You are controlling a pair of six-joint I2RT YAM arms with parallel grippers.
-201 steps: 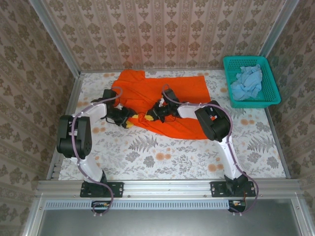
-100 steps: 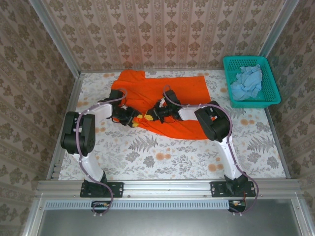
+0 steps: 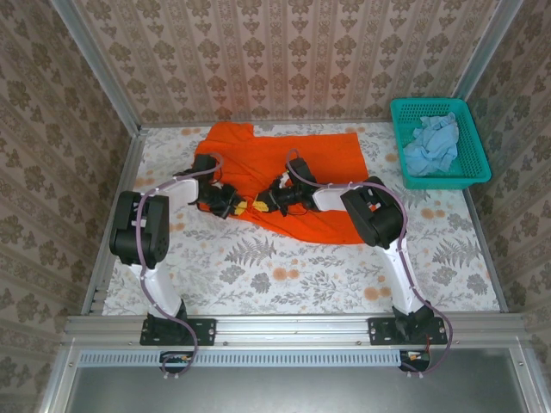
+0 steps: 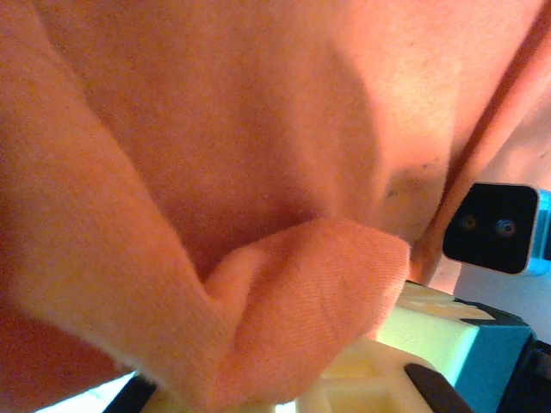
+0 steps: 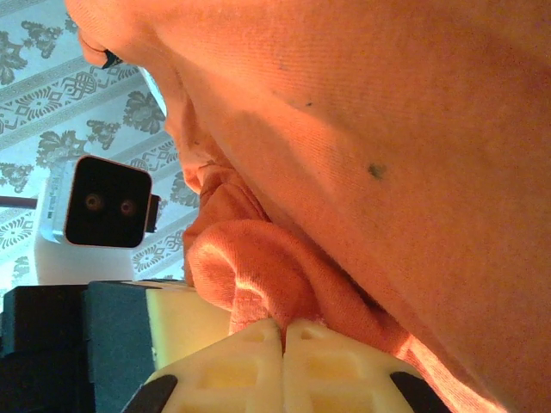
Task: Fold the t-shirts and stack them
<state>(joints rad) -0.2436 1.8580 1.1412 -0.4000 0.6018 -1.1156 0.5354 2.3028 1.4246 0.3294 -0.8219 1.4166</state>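
Clamps right gripper on a ruck of the orange shirt, spread across the far counter, and buries left gripper in its fold, grip impossible to tell, probably to lift that near edge together for folding, with blue shirt waiting in basket.

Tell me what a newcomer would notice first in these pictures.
A bright orange t-shirt sprawls across the far middle of the table, both arms tip to tip at its near edge, the right jaws shut on a fold. In the far right corner, a teal basket holds a crumpled pale blue t-shirt.
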